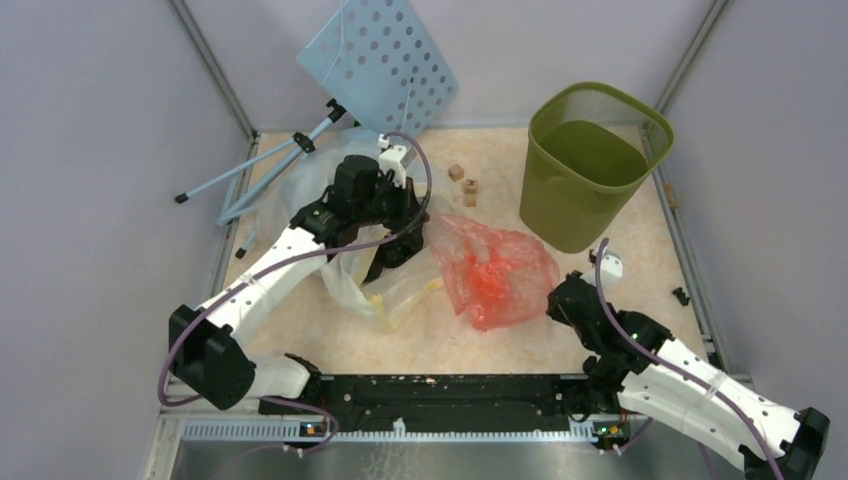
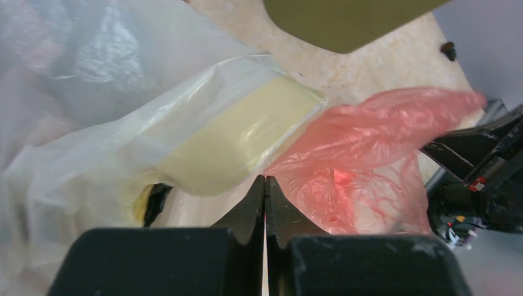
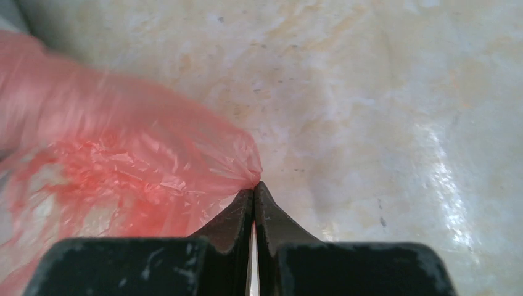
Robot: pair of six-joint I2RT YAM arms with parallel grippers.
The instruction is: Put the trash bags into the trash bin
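Note:
The red-pink trash bag (image 1: 495, 270) hangs crumpled over the table between my two grippers. The left gripper (image 1: 412, 243) is shut, pinching the bag's left edge; in the left wrist view the fingertips (image 2: 265, 179) meet where the red bag (image 2: 370, 142) starts. The right gripper (image 1: 556, 300) is shut on the bag's right corner; in the right wrist view the tips (image 3: 253, 185) pinch a gathered point of the red plastic (image 3: 123, 166). The olive-green trash bin (image 1: 590, 165) stands upright at the back right, beyond the bag; its base also shows in the left wrist view (image 2: 345, 21).
A larger clear bag with a pale-yellow rim (image 1: 370, 280) lies under and beside the left gripper, touching the red bag's left edge (image 2: 123, 123). A light-blue perforated board on a stand (image 1: 380, 65) leans at the back left. Small wooden blocks (image 1: 463, 180) lie left of the bin.

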